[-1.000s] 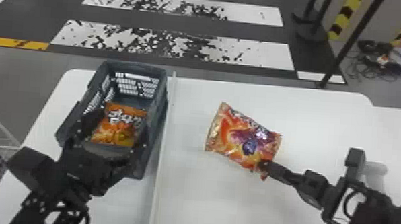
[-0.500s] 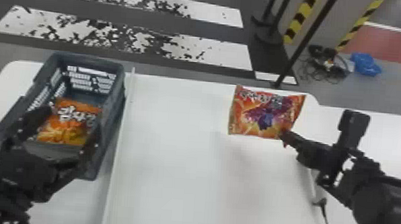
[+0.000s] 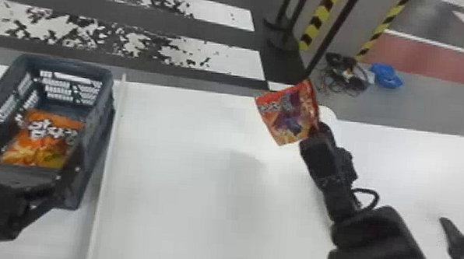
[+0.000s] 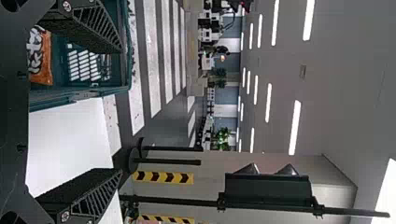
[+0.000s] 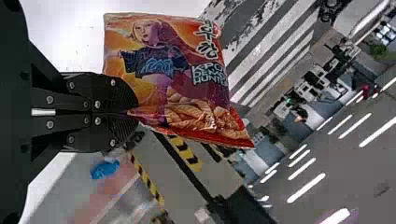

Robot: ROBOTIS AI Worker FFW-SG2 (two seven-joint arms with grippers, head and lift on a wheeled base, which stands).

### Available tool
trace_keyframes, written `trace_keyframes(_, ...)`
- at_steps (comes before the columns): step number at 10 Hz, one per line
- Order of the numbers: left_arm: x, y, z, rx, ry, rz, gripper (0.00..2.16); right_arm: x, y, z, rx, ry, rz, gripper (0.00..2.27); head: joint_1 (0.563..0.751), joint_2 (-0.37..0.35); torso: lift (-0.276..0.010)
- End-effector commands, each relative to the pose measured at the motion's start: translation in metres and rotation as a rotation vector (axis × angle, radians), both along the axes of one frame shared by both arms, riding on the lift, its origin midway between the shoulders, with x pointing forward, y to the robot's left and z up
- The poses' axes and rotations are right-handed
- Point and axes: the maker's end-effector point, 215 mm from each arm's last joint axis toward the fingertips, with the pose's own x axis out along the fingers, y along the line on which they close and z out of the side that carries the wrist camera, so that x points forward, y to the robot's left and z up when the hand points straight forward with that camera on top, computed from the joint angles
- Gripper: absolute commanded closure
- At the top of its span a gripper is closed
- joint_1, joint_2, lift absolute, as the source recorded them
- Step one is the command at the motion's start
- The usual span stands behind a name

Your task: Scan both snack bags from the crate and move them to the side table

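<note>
This looks like the carrying step for one bag, the orange-red one with purple artwork; whether it has been scanned, I cannot tell. The next move calls for taking it across to the side table point(image 3: 416, 163), lowering it flat, then letting go.

Nearest, the left gripper point(image 3: 49, 136) has its fingers wide apart over the blue-grey plastic crate point(image 3: 100, 137), with nothing between them. The orange snack bag point(image 3: 49, 139) lies inside the crate, printed face up, and will probably need its own scan and trip. Farther out, the right gripper point(image 5: 135, 112) is closed on the orange-red snack bag point(image 5: 173, 70) by one edge (a slim hold, so a jerky swing might work it loose). That bag juts out past the fingertips, held up in the air near the far right corner of the white worktable point(image 3: 184, 182).
</note>
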Motion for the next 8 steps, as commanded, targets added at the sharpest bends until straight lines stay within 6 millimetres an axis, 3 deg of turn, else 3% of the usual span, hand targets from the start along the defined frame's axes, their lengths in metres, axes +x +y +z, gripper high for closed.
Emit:
trace_keyframes(1, 0.000, 0.000, 0.000, -0.002, -0.001, -0.001, 0.10, -0.012, 0.032, -0.030, -0.215, 0.037, 0.095, 2.26, 0.695, -0.254, -0.075)
trace_keyframes(3, -0.001, 0.001, 0.001, -0.005, -0.005, 0.000, 0.10, -0.034, 0.049, -0.065, -0.444, 0.077, 0.157, 2.26, 0.695, -0.210, -0.075)
trace_keyframes(5, -0.001, 0.001, -0.002, -0.002, -0.002, -0.003, 0.10, -0.052, 0.057, -0.089, -0.560, 0.107, 0.193, 2.25, 0.695, -0.195, -0.075)
trace_keyframes(6, -0.001, 0.001, -0.002, -0.005, 0.000, -0.004, 0.10, -0.063, 0.065, -0.098, -0.565, 0.121, 0.229, 2.09, 0.695, -0.190, -0.075)
trace_keyframes(7, -0.002, 0.000, -0.004, -0.007, 0.001, -0.007, 0.10, -0.078, 0.075, -0.103, -0.546, 0.129, 0.255, 1.71, 0.695, -0.184, -0.075)
trace_keyframes(8, -0.002, 0.002, -0.006, -0.006, 0.006, -0.006, 0.10, -0.088, 0.087, -0.102, -0.503, 0.126, 0.277, 1.04, 0.695, -0.175, -0.075)
